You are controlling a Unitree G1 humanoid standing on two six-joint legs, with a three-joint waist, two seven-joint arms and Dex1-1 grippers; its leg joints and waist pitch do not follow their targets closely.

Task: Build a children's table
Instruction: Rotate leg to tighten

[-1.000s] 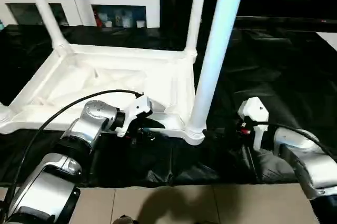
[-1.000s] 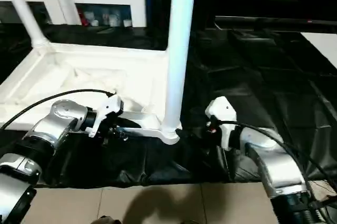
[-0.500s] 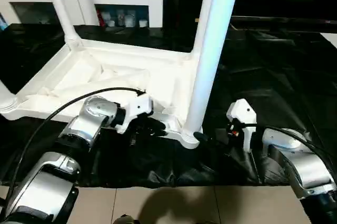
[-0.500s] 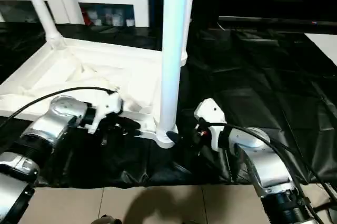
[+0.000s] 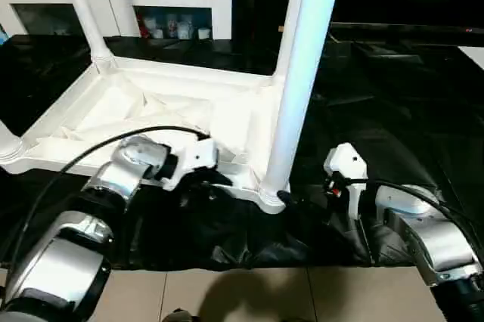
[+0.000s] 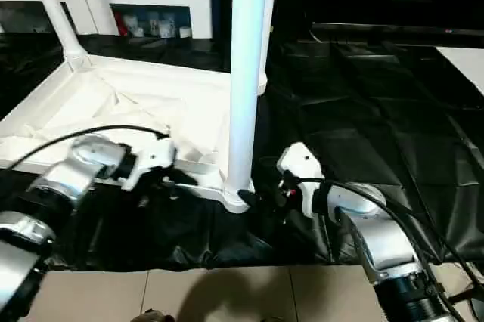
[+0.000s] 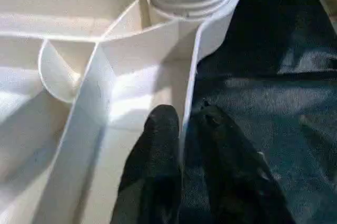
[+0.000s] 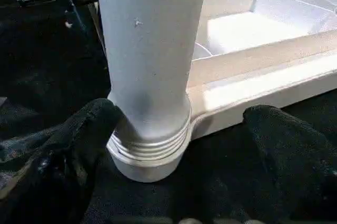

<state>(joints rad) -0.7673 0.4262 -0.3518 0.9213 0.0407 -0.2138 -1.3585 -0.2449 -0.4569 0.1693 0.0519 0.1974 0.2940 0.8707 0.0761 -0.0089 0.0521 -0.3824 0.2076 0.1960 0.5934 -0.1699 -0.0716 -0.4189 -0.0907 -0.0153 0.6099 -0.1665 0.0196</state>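
Table (image 5: 166, 103) rim pinched by left end effector (image 7: 181, 129), right end effector (image 8: 179, 145) spread around leg (image 8: 150, 50)

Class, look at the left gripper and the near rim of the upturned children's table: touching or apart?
Touching. In the left wrist view the left gripper has its two black fingers closed on either side of the thin white rim wall of the children's table, pressed against it.

lab: black-sheeted work table (image 5: 393, 95), glass-door cabinet (image 5: 151, 4)
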